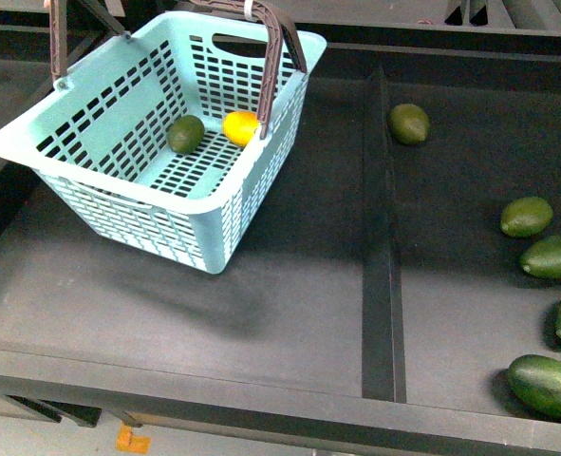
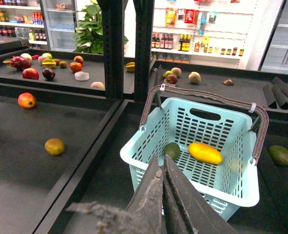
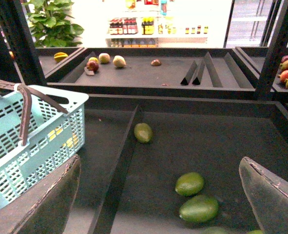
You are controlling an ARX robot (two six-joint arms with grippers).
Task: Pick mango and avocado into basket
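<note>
- From the front camera I see the basket [image 1: 119, 204] sitting in the left bay of the dark shelf [image 1: 289, 313], turned at an angle, with its brown handles [image 1: 272, 66] raised.
- The mango [image 1: 241, 127] and the avocado [image 1: 186, 134] both lie on the basket's slotted floor, side by side and close together, the avocado to the left of the mango.
- My left wrist camera confirms it: the avocado [image 2: 172, 150] and the mango [image 2: 205, 153] are inside the basket [image 2: 231, 190], near the middle of the floor.
- The left gripper [image 2: 163, 171] hangs above the basket's near rim with its jaws pressed together and nothing between them.
- The right gripper [image 3: 158, 195] has its jaws spread wide, one finger [image 3: 56, 200] at each side of the right wrist view, holding nothing.
- A raised divider [image 1: 380, 266] separates the basket's bay from the bay on the right.
- In the right bay one roundish green fruit [image 1: 409, 123] lies alone near the divider, well apart from the basket.
- Several longer glossy green fruits [image 1: 555, 256] sit along the right edge of that bay.
- Neither arm shows in the front view.
- Behind the shelf, the left wrist view shows another shelf with assorted fruit [image 2: 27, 100] and store racks beyond.
</note>
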